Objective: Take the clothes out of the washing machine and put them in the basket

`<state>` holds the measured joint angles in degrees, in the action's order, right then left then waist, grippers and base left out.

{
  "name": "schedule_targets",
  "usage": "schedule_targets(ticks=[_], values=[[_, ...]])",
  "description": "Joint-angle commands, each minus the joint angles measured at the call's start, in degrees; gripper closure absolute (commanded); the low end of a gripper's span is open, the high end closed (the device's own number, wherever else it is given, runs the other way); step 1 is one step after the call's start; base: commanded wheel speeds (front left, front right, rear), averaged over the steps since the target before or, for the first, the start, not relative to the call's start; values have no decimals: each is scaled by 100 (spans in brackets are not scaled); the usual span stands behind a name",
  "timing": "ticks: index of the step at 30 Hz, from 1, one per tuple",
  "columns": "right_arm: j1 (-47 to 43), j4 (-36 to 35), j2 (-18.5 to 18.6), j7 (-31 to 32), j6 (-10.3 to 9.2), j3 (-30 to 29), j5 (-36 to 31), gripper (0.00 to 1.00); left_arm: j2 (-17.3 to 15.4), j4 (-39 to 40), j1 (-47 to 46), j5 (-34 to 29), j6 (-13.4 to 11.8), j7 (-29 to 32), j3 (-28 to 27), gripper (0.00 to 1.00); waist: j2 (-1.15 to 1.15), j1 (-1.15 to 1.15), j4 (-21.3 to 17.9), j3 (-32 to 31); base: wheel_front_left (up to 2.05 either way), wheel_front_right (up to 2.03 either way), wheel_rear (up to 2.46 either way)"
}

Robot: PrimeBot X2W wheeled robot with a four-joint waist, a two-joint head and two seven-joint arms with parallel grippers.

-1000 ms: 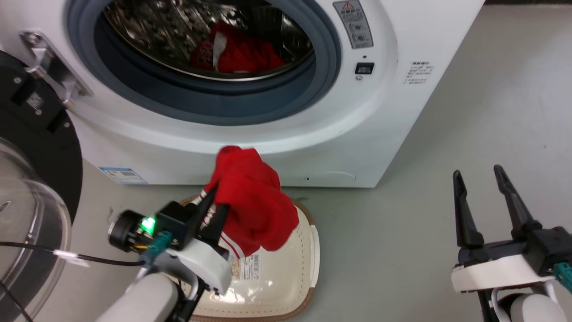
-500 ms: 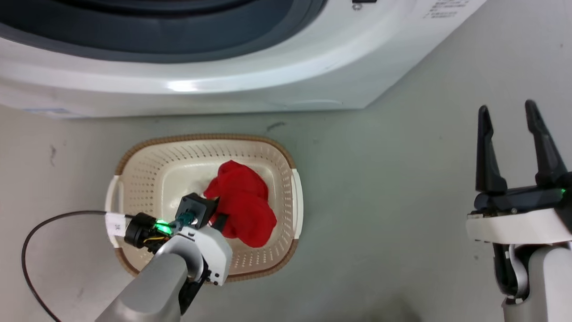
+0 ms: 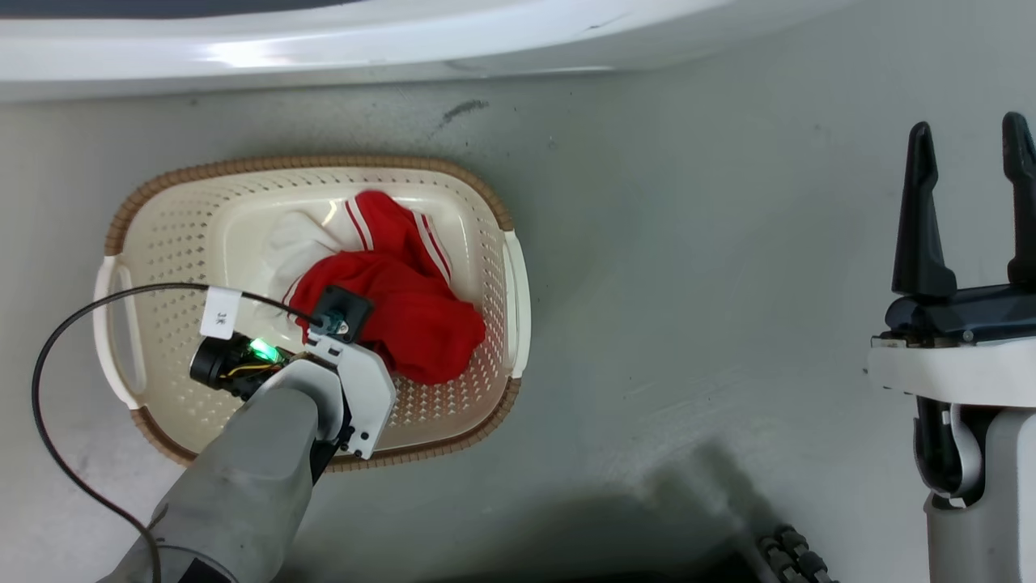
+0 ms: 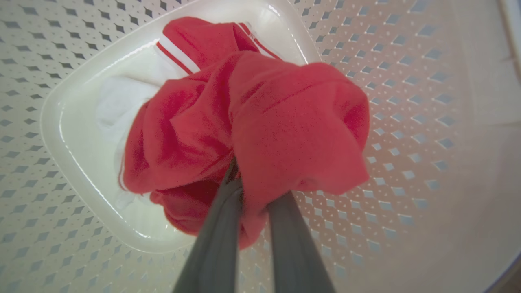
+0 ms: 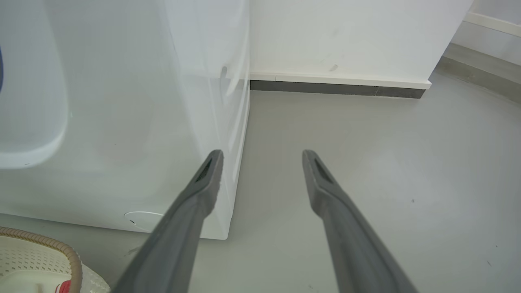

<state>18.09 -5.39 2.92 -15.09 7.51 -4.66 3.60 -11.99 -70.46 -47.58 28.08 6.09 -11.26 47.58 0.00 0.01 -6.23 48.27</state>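
Thin black cable [image 3: 48,356], looped over the floor left of the basket and up across its left wall, carrying a small white tag [image 3: 220,312]. Cream-white perforated plastic laundry basket [image 3: 170,235], rounded rectangle with brown rim and side handles, standing on the pale grey floor [image 3: 688,283]; reference point for all entries. Left gripper [image 4: 254,195], two long dark fingers on a white wrist housing with a green light, reaching down into the basket from its near edge; fingers drawn close together with a fold of cloth pinched between them. Bright red soft sports garment [image 3: 413,316] with white trim stripes, bunched over the basket's middle and right half, the striped part lying against the basket bottom; a white patch of cloth shows beneath it toward the far left, and whether that is a separate piece cannot be told. Large white front-loading washing machine [image 3: 324,48], lower front only, just beyond the basket's far rim. Right gripper [image 3: 971,162], dark fingers spread apart and holding nothing, well to the right of the basket over bare floor, pointing past the machine's right corner.
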Motion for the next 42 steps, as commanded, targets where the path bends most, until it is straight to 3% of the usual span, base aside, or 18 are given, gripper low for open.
schedule_targets(ticks=[1,7,8,9,18,29,42], values=[[154,-39,-7,-11,-4,-9,41,0,41,-99,-113,-43,35,87,60,100,0,-1,-57,249,0,0,0],[210,-15,-6,-11,-4,-4,55,0,104,-255,-186,54,78,338,94,100,0,-1,-99,341,0,0,0],[201,1,-7,-12,-4,-8,56,0,113,-269,-173,67,86,358,107,89,0,-1,-99,321,0,0,0],[192,15,-7,-11,-4,-8,56,0,119,-278,-151,81,87,352,114,0,0,-1,-99,294,0,0,0],[78,116,-7,-12,-4,69,-54,0,210,-316,97,175,70,80,106,0,0,-1,-17,-250,0,0,0],[-582,442,-4,-11,-4,128,-258,0,442,-164,786,443,46,-390,-112,0,0,-1,386,-1813,0,0,0],[-1252,627,-5,-11,-4,155,-303,0,16,2108,2053,26,-605,-395,-1343,0,0,-1,670,-3075,0,0,0]])
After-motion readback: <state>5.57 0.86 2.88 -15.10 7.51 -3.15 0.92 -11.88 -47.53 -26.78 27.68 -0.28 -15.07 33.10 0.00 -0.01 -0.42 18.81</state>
